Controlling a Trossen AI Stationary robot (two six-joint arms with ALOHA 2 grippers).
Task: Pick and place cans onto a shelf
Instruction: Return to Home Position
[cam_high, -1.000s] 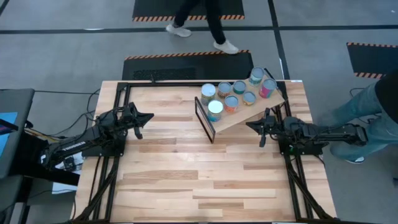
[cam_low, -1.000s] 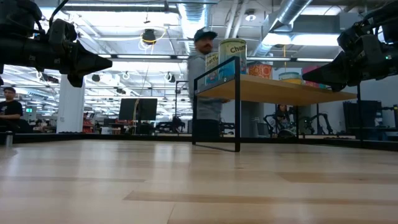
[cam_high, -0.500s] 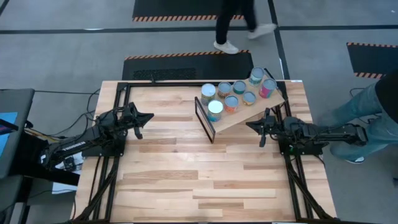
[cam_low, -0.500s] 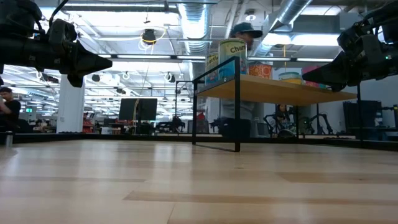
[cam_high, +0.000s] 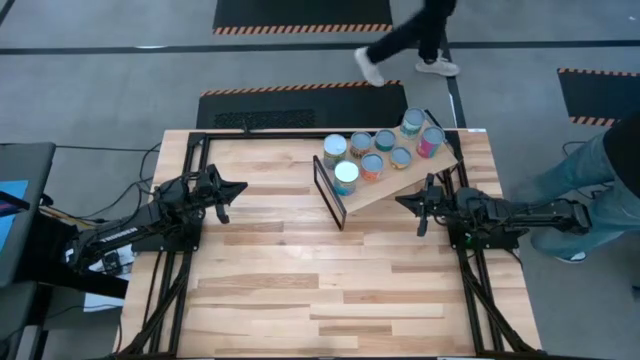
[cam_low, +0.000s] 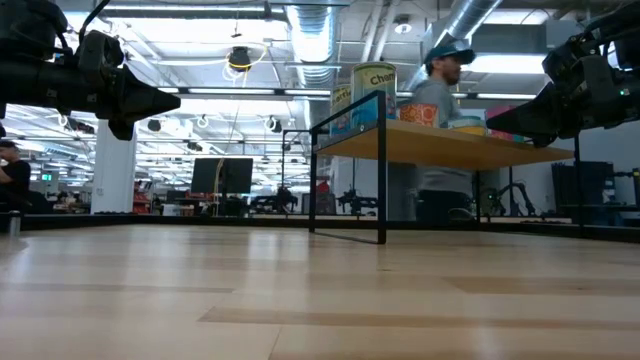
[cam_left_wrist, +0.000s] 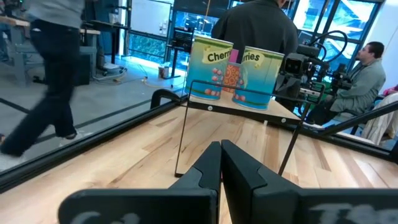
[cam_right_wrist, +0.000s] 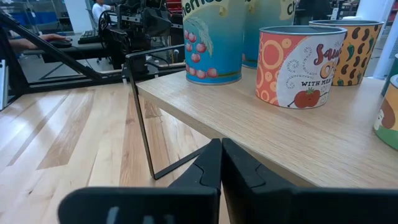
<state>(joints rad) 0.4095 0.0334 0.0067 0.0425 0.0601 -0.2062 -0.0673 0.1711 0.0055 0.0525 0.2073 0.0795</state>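
Since the cans (cam_high: 372, 165) all stand upright in a tight cluster on the shelf (cam_high: 400, 187), which sits skewed at the table's far right, I see none left on the tabletop (cam_high: 300, 280) to fetch. I judge the job done bar parking the arms. The cherries can (cam_high: 346, 176) stands closest to the thin black frame (cam_low: 381, 170) at the shelf's end, so it is the one I watch. My right gripper (cam_high: 403, 201) hovers just beside the shelf's near edge, fingers pressed together and empty. A careless swing as I pull back could clip the board or the frame and knock the tins into each other. My left gripper (cam_high: 238, 188), likewise closed on nothing, hangs well apart across the table. A person (cam_high: 420, 40) walks past the far side.
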